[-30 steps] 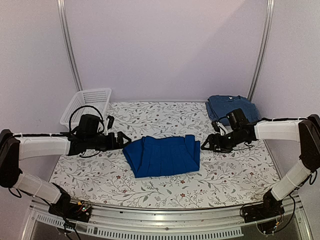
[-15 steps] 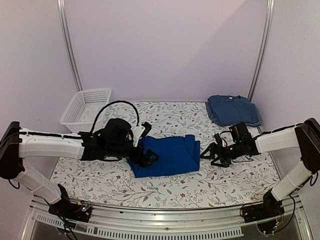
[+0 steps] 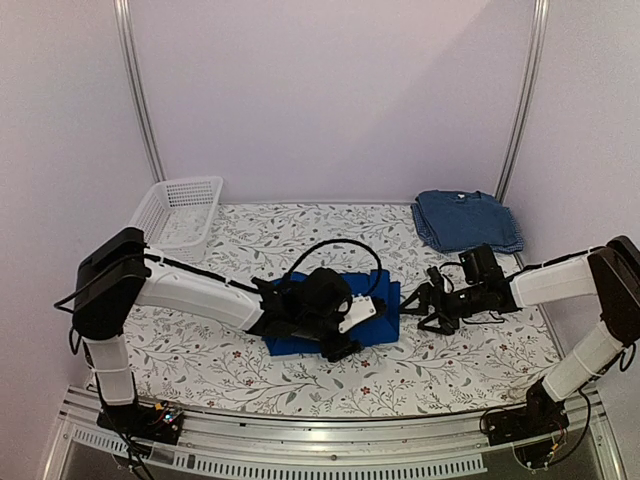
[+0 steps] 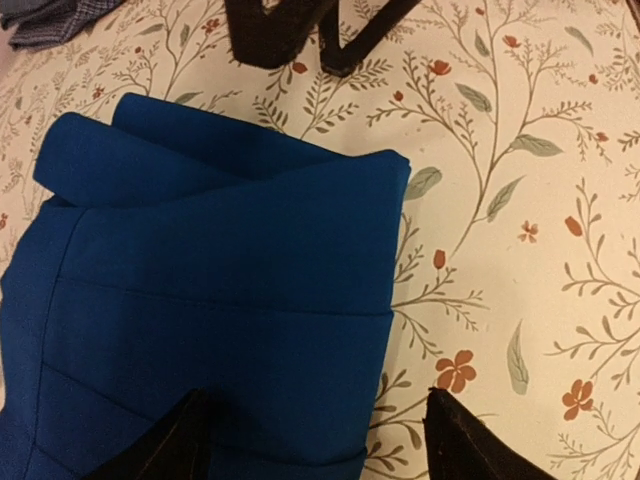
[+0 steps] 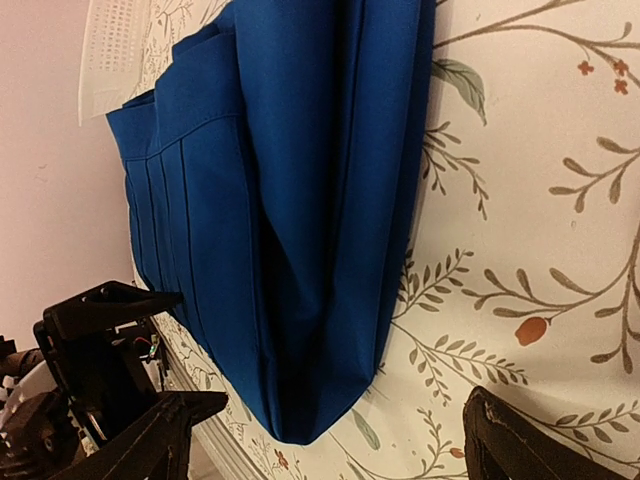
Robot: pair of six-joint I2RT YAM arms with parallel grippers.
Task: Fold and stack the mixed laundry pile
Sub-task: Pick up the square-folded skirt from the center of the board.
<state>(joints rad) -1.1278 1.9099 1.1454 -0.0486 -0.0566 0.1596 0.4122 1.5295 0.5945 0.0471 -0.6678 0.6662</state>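
Observation:
A folded royal-blue garment (image 3: pixel 330 300) lies on the floral table cover in the middle. My left gripper (image 3: pixel 358 328) has reached across it to its right front part. In the left wrist view the royal-blue garment (image 4: pixel 220 270) fills the left side. The left gripper (image 4: pixel 315 445) is open, one finger resting on the cloth and the other over the bare cover, with the garment's edge between them. My right gripper (image 3: pixel 418 308) hovers just right of the garment, open and empty. The right wrist view shows the garment's folded edge (image 5: pixel 290 200) ahead of the right gripper (image 5: pixel 340 445).
A folded stack of blue garments (image 3: pixel 465 220) sits at the back right corner, its checked cloth (image 4: pixel 40 20) showing in the left wrist view. A white mesh basket (image 3: pixel 175 210) stands at the back left. Metal posts rise at both back corners.
My left arm has swung from the garment's left side across it to its right front edge, and its jaws have narrowed a little. The right gripper dropped lower and then stayed beside the garment.

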